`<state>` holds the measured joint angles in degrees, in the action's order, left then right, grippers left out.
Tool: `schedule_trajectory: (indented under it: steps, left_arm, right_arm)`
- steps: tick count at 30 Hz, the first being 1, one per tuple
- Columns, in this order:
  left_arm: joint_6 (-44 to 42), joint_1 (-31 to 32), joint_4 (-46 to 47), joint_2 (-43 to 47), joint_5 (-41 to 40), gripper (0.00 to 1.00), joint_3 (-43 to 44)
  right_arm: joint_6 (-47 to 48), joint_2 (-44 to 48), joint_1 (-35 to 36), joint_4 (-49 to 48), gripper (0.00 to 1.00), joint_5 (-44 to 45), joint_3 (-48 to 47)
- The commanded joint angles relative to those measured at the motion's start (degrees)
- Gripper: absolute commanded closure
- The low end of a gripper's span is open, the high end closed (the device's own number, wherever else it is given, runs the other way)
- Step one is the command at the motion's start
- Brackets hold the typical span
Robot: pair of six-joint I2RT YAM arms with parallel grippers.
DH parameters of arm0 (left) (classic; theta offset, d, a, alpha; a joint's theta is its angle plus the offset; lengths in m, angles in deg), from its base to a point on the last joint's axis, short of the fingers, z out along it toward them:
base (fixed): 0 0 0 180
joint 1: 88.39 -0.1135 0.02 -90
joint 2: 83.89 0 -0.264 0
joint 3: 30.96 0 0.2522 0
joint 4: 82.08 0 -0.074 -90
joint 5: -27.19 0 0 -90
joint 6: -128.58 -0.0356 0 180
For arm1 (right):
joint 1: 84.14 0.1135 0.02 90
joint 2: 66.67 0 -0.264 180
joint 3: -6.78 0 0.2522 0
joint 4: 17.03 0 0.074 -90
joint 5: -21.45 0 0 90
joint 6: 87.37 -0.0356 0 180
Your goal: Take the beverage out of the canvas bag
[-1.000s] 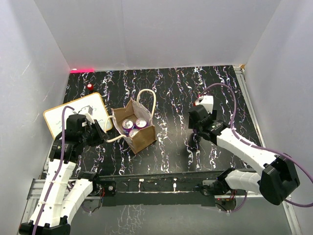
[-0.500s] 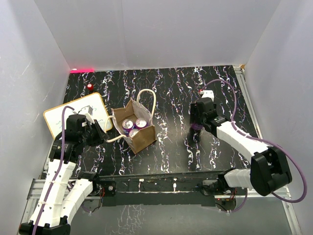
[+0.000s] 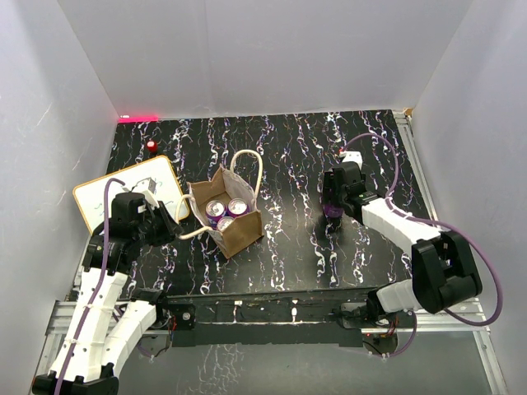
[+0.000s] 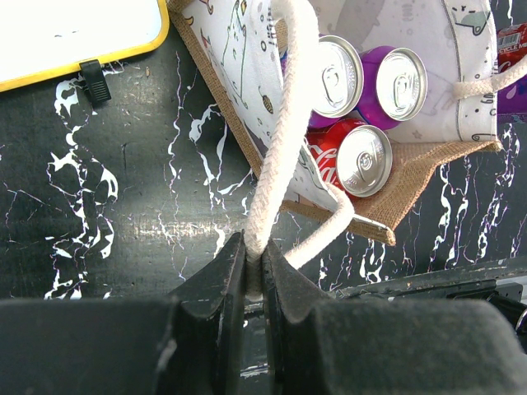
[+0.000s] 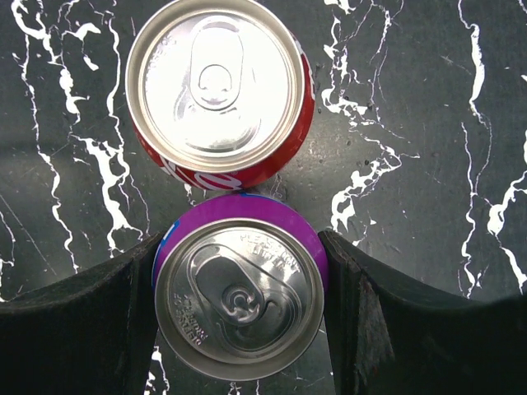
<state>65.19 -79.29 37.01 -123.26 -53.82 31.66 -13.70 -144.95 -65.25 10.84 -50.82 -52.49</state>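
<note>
The small tan-brown canvas bag (image 3: pixel 237 232) stands left of centre on the black, white-veined bench (image 3: pixel 288 156), with three cans (image 4: pixel 363 160) upright inside. A yellow-rimmed whiteboard (image 3: pixel 123 193) lies just beside it. The left hand (image 4: pixel 254 267) is clamped on a cream loop handle (image 4: pixel 288 99). Well apart to the right, the right hand (image 5: pixel 239 303) grips a purple aluminium drink can (image 5: pixel 239 300), with a red can (image 5: pixel 218 90) close against it. Since a second ago the right elbow has folded inward, while the bag and left arm are unchanged.

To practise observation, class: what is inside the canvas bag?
Two purple cans and one red can, tops showing. The walls of the canvas bag hide their lower bodies and its floor.
</note>
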Motion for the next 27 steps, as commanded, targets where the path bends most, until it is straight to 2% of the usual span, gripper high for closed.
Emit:
schedule_trajectory:
  steps: [1, 11, 14, 18, 20, 27]
  left_arm:
    - [-0.42, -0.34, -0.74, 0.38, -0.29, 1.0, 0.0]
    - [-0.34, -0.31, -0.72, 0.48, -0.42, 1.0, -0.02]
    - [-0.33, -0.32, -0.74, 0.45, -0.42, 1.0, -0.07]
    - [-0.42, -0.31, -0.74, 0.54, -0.3, 1.0, -0.07]
    - [-0.42, -0.31, -0.7, 0.53, -0.25, 1.0, -0.08]
    - [-0.42, -0.31, -0.74, 0.79, -0.16, 1.0, -0.09]
  right_arm:
    - [0.73, -0.89, -0.55, -7.51, 0.86, 0.59, -1.07]
    - [0.64, -1.76, -0.64, -6.21, 0.38, -0.22, -1.6]
    - [0.44, -0.88, -0.62, -4.07, 0.26, -2.12, -2.75]
    - [0.18, 1.88, -0.63, -1.33, 0.05, -3.83, -3.17]
    - [-0.5, 3.69, -0.62, 0.09, 0.01, -4.53, -2.82]
    - [-4.62, 13.05, -0.62, 2.27, 0.01, -13.04, 3.27]
